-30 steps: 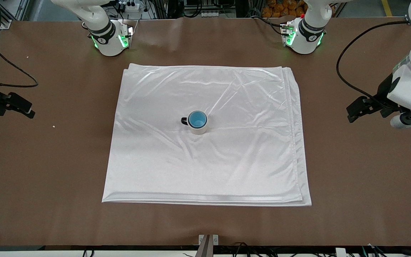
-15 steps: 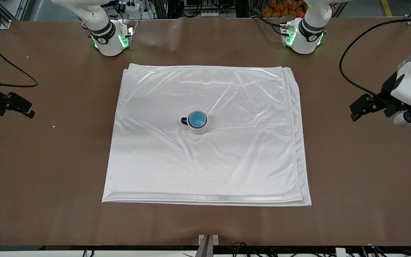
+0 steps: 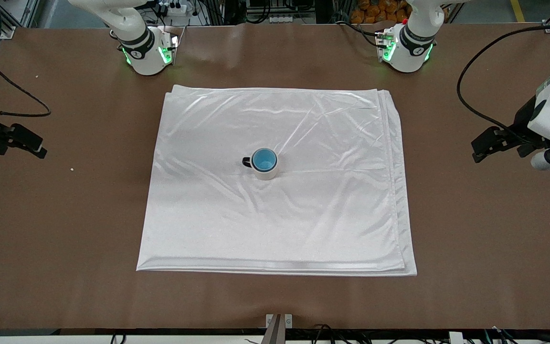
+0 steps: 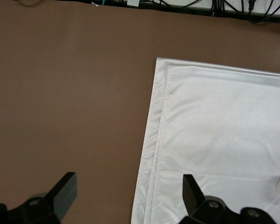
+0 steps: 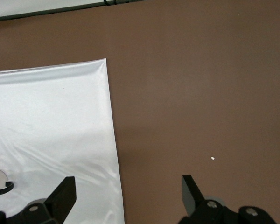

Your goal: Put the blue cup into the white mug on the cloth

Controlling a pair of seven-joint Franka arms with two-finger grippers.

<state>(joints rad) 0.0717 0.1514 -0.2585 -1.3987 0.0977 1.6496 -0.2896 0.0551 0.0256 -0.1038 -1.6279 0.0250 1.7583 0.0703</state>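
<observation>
Left gripper (image 4: 126, 196) and right gripper (image 5: 126, 196) wide open, empty; blue cup (image 3: 264, 159) in white mug (image 3: 266, 168) fully visible only in front

A brown table (image 3: 65, 229) is seen, spread wide and partly covered by a white cloth. A small white speck (image 3: 71, 168) is found on the table toward the right arm's end. A black cable (image 3: 15, 91) hangs above the table at that same end.
</observation>
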